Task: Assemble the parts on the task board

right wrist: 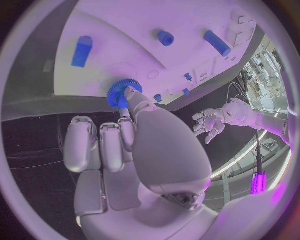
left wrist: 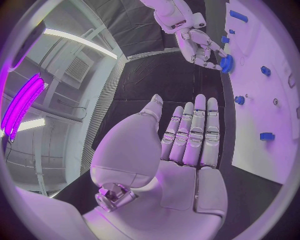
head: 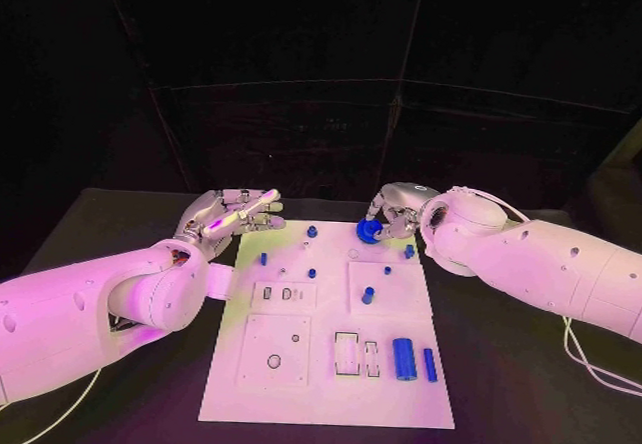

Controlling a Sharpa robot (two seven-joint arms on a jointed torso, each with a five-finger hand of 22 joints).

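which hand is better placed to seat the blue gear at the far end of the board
The right robot hand: its fingers already touch the round blue toothed gear on the white task board. The left robot hand hovers open beside the board, holding nothing.

Blue gear (right wrist: 122,93) partly covered by the right hand (right wrist: 125,145) fingers, grip on it undeterminable, task board (head: 328,383) far edge masked by both hands in the head view, small blue parts (head: 312,273) too small to identify, table (head: 542,414) cut off by the frame edges.
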